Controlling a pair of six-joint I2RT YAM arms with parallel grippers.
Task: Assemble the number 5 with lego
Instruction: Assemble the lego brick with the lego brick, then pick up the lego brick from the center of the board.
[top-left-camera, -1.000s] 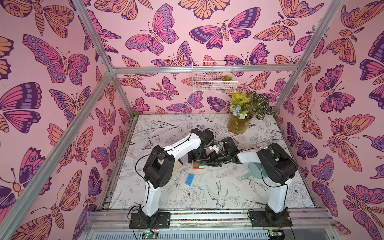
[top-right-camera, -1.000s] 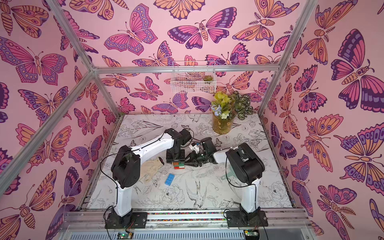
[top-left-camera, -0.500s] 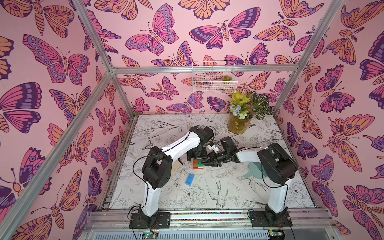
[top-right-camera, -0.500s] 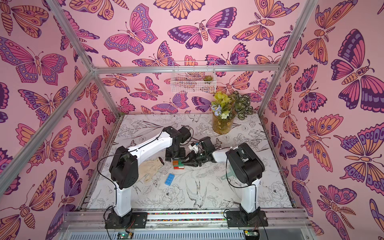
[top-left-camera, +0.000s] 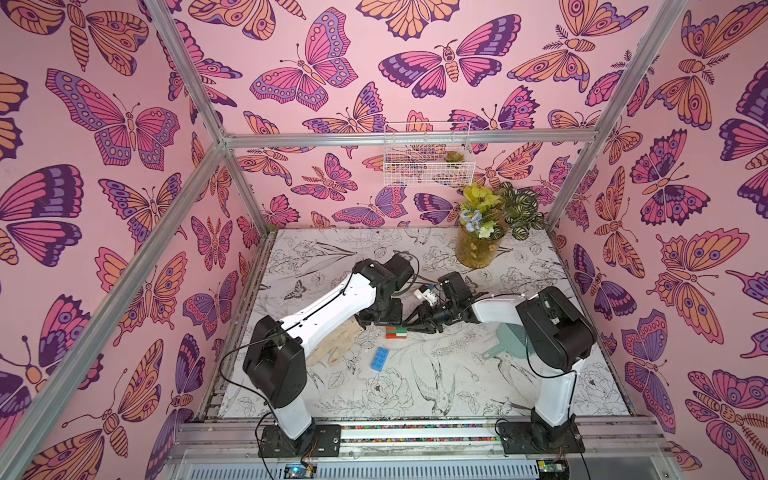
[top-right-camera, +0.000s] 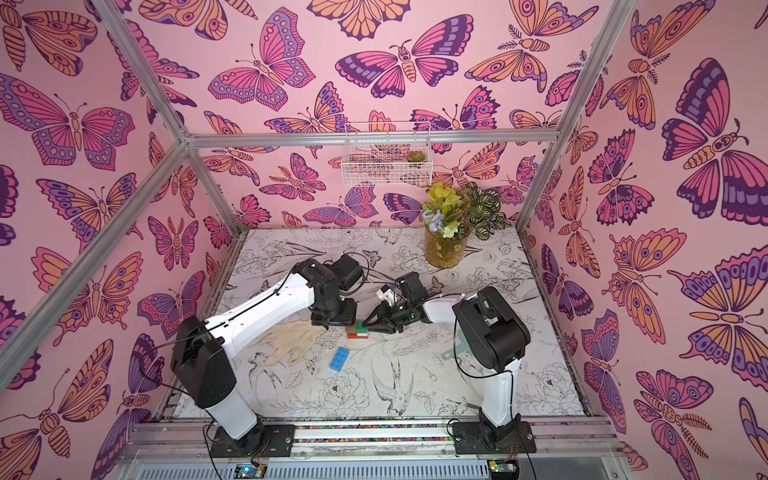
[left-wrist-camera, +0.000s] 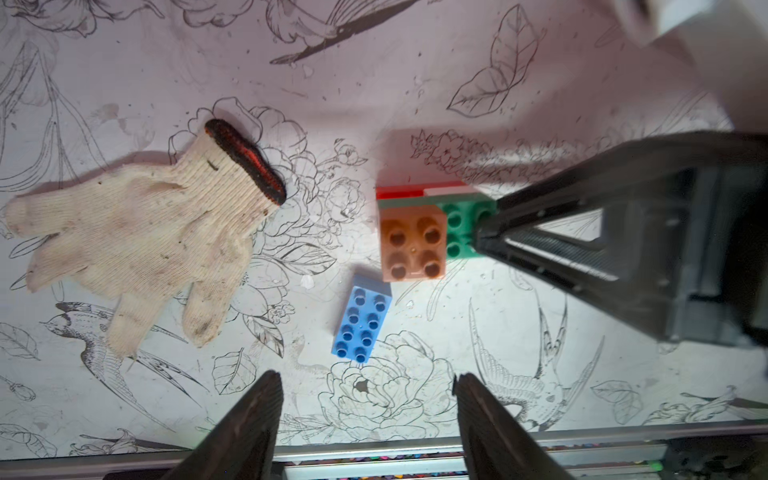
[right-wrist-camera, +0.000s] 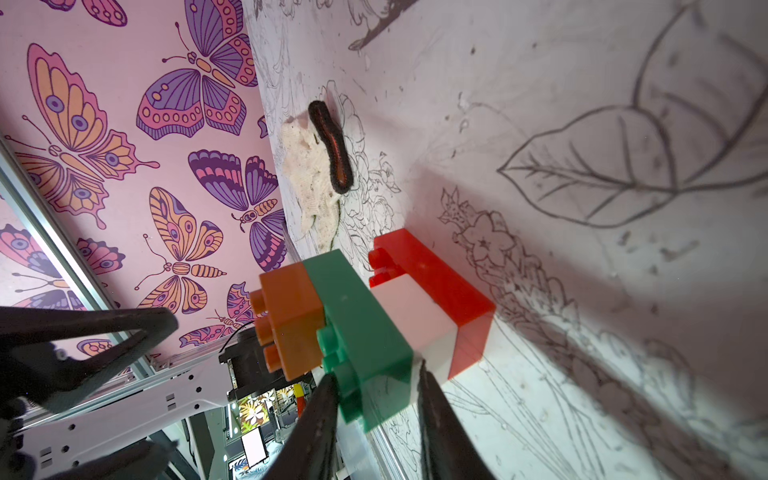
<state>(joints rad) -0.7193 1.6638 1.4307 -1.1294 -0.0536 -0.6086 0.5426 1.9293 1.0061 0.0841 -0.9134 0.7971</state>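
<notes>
1. Four bricks form the lego stack (top-left-camera: 397, 332), which stands near the middle of the desk (top-left-camera: 457, 395). A red brick (right-wrist-camera: 436, 282) lies at the bottom against the desk. On it sits a white brick (right-wrist-camera: 415, 316), then a green brick (right-wrist-camera: 357, 311), then a brown-orange brick (right-wrist-camera: 291, 316) on top.
2. Its brown-orange brick covers only one half of the green brick, so the other half's studs stay bare in the left wrist view.
3. One blue brick (left-wrist-camera: 361, 322) lies flat, studs up, loose on the desk. It is near the stack on the side toward the front rail and does not touch it.
4. At the bare end of the green brick, the right pincer (right-wrist-camera: 374, 376) pinches it, with one finger on each side. This arm reaches in low, nearly level with the desk.
5. Above the bricks the left pincer (left-wrist-camera: 365, 378) hangs with its fingers spread wide, and nothing is between them. In both top views its tips are hidden under the wrist.
6. A beige glove (left-wrist-camera: 137, 241) lies flat on the left arm's side of the stack, apart from it, its dark cuff turned toward the bricks.
7. A pale teal dustpan (top-left-camera: 513, 338) rests on the right arm's side, partly hidden behind that arm.
8. At the rear of the desk stands a vase of flowers (top-left-camera: 478, 249), well apart from the bricks.
</notes>
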